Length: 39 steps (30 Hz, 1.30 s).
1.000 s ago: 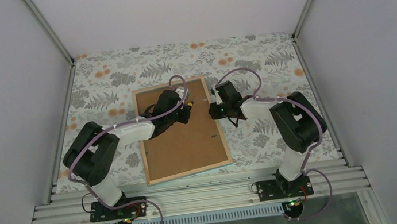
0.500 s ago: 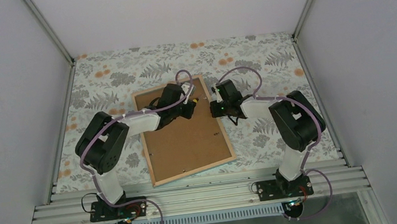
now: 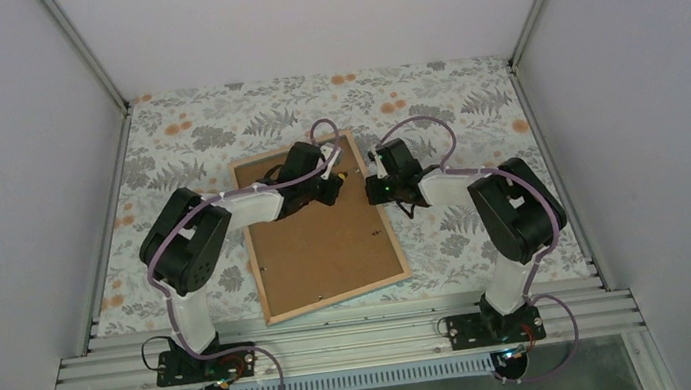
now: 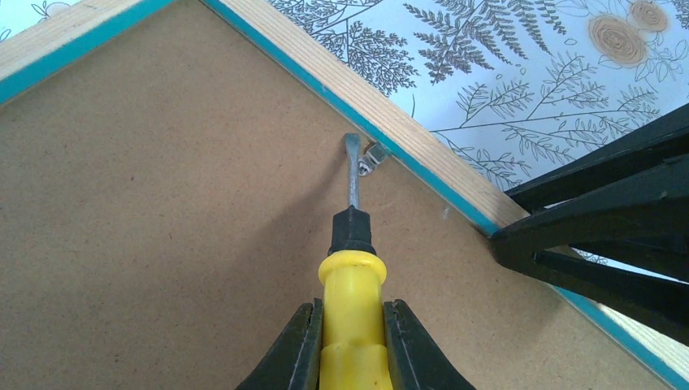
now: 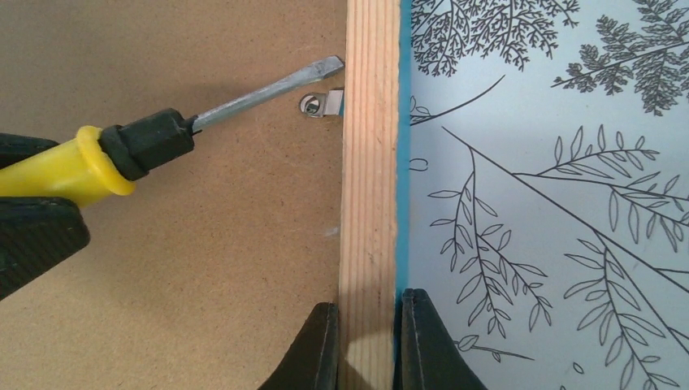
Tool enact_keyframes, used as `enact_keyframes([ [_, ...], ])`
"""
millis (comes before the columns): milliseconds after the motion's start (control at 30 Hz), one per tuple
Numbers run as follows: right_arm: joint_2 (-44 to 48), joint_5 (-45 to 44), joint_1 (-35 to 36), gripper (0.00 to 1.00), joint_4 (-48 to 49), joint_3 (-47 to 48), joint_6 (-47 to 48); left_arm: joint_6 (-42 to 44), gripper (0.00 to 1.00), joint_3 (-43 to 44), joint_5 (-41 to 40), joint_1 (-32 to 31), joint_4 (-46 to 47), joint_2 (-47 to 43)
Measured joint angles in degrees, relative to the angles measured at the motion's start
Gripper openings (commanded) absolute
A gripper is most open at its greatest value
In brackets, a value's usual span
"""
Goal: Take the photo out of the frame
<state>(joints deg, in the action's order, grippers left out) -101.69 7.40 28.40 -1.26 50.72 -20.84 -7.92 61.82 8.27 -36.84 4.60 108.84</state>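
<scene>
Yellow-handled screwdriver (image 4: 351, 268) pinched in the left gripper (image 4: 352, 341), blade tip just beside the metal tab (image 4: 370, 157) on the brown backing board (image 4: 162, 203). Right gripper (image 5: 370, 329) clamped on the wooden rim of the frame (image 5: 370, 162), face down on the floral table (image 3: 211, 122), with no sight of the photo, presumably under the board. Could slip off the tab and gouge the board, or skid the frame, if levered too steeply.
</scene>
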Motion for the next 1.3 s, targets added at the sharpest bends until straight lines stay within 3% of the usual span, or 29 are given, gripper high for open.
enact_keyframes([
  [1300,0.00,0.00,0.00,0.04,0.42,-0.24,0.07,8.46,0.02,8.31,0.94,-0.79,-14.80,1.29],
])
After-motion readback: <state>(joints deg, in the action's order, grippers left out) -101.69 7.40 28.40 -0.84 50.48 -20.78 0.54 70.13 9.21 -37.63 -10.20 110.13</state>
